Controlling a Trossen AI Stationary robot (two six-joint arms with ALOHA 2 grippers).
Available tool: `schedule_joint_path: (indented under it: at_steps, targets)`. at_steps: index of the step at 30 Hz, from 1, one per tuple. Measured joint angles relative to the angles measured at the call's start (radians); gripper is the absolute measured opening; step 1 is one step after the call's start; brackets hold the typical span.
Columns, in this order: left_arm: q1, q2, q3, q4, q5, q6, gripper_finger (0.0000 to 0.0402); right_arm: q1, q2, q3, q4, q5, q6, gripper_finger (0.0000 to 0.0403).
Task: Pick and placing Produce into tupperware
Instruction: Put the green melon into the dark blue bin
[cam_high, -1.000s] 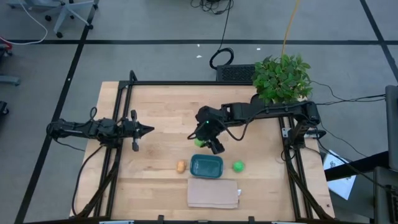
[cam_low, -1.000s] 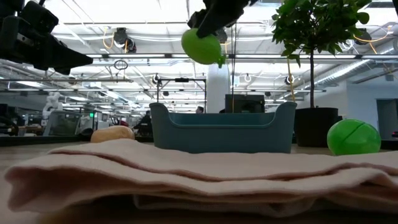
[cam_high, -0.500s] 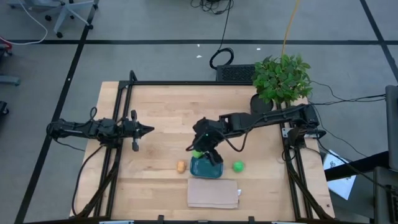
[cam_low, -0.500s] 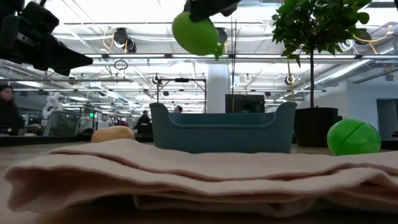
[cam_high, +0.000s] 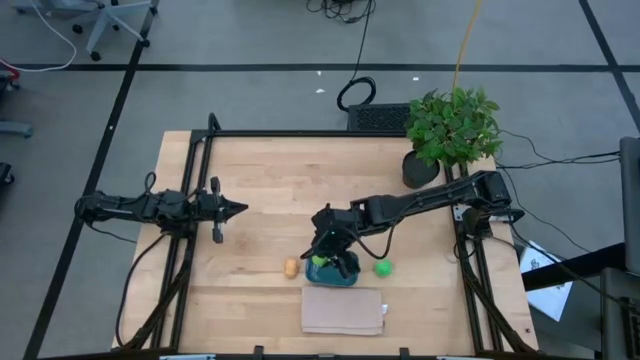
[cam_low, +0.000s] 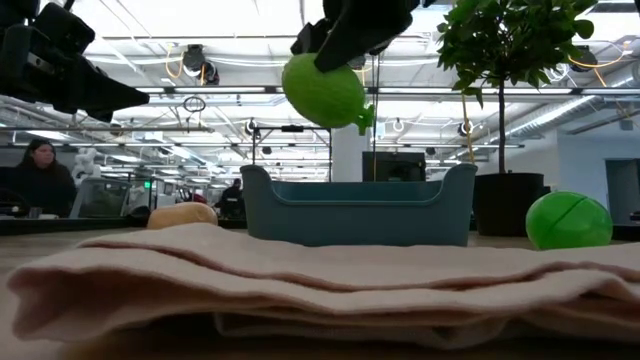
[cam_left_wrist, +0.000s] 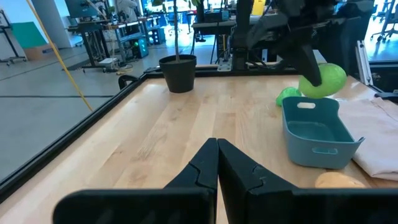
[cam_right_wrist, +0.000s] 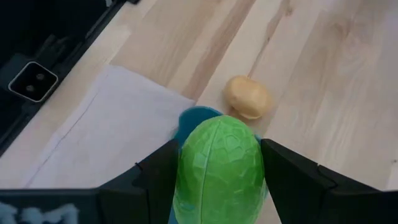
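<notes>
your lime-green piece (cam_low: 323, 91) hangs gripped above the teal tupperware (cam_low: 358, 205); the yellow-orange piece (cam_high: 290, 267) and bright green ball (cam_high: 382, 267) lie on either side of it.

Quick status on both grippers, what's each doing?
Left gripper: shut, empty, waiting at the table's left.
Right gripper: shut on the lime-green produce piece, above the tupperware.

Right gripper (cam_high: 331, 262) has swung in over the tupperware (cam_high: 333, 275), bringing the lime-green piece (cam_low: 323, 91) lower above its left end.
</notes>
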Motion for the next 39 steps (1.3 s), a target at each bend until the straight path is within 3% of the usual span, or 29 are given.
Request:
schedule_joint_path:
  at_steps: [10,17,30,39]
  targets:
    - [0.0,0.0,0.0,0.0,0.0,0.0,0.001,0.006,0.0,-0.014,0.04,0.021,0.181,0.0203]
    - [0.0,0.0,0.0,-0.001,0.001,0.0,0.001,0.032,0.013,-0.015,0.02,0.043,0.111,0.0203]
    - [0.0,0.0,0.0,-0.035,0.004,0.0,0.001,0.076,0.065,-0.014,0.014,0.169,-0.217,0.0203]
    - [0.0,0.0,0.0,-0.04,0.003,0.0,0.001,0.076,0.109,-0.015,0.043,0.165,-0.249,0.0203]
